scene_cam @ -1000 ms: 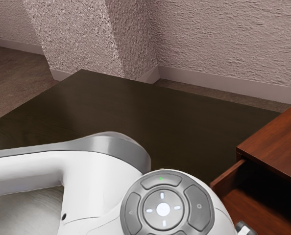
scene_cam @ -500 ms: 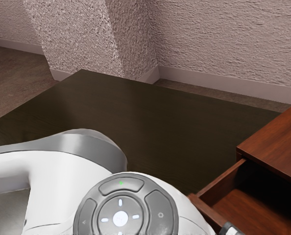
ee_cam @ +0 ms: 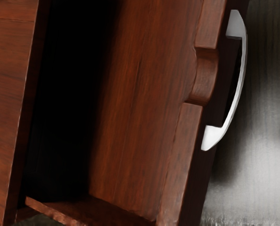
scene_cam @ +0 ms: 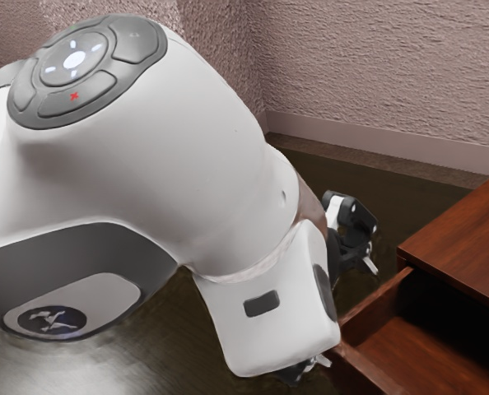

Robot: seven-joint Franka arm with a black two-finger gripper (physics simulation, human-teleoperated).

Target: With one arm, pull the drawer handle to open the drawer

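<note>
Drawer: red-brown polished wooden drawer (scene_cam: pixel 379 302), standing out of its matching red-brown cabinet (scene_cam: pixel 467 239), which sits at the desk's edge on the exterior view's right. The interior is open to view, with the floor panel lit and the back in deep shadow. In the wrist view the grain runs lengthwise on the drawer (ee_cam: pixel 144 94), and the front board has a rounded notch cut in its top edge.

Handle: curved silver metal bar handle (ee_cam: pixel 236 80), smooth and glossy. It is fixed at both ends to the drawer front and bows out over the desk.

Gripper: my black gripper (scene_cam: pixel 364 262) hangs above the desk, just beside the drawer's front corner and apart from it. My bulky white arm casing (scene_cam: pixel 170 189) covers much of it. Whether it is apart or together, I cannot tell.

Surface: dark brown desk (scene_cam: pixel 409 197) with a faint wood grain and a soft sheen.

Room: rough, pinkish-grey stucco wall (scene_cam: pixel 376 66) with a pale baseboard (scene_cam: pixel 393 141) at its foot. A strip of brown floor lies between the baseboard and the desk's far edge.
</note>
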